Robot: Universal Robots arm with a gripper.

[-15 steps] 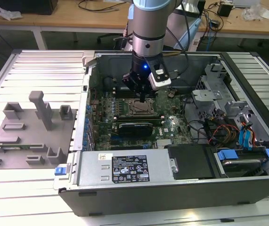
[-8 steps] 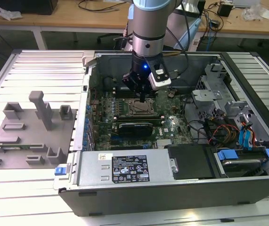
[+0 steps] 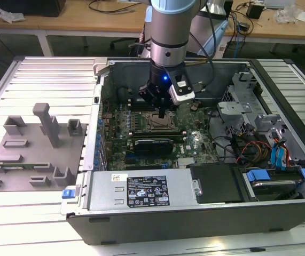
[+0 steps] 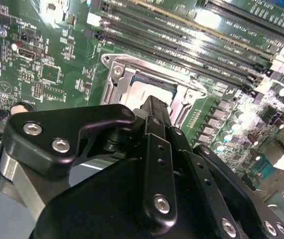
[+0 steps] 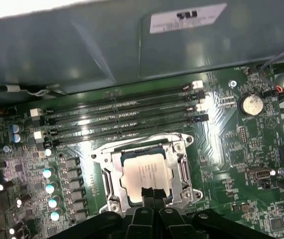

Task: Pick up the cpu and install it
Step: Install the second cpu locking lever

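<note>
The cpu [image 5: 146, 172] is a flat square chip with a silvery-white top. It lies flat inside the metal-framed socket [image 5: 107, 174] on the green motherboard, within the open computer case [image 3: 195, 213]. My gripper [image 5: 149, 191] hangs straight over the socket, its two black fingertips pressed together just above the chip, with nothing between them. In the second wrist view the gripper [image 4: 154, 107] covers part of the cpu [image 4: 139, 92]. In the exterior view the gripper [image 3: 163, 113] points down at the cpu [image 3: 160, 122] in the middle of the board.
Several memory slots [image 5: 122, 117] run beside the socket, and a coin battery [image 5: 251, 104] sits further off. A black card [image 3: 152, 144], the power supply [image 3: 141, 189], and drive bays with cables [image 3: 259, 144] crowd the case. Grey fixture blocks [image 3: 40, 144] stand at the exterior view's left.
</note>
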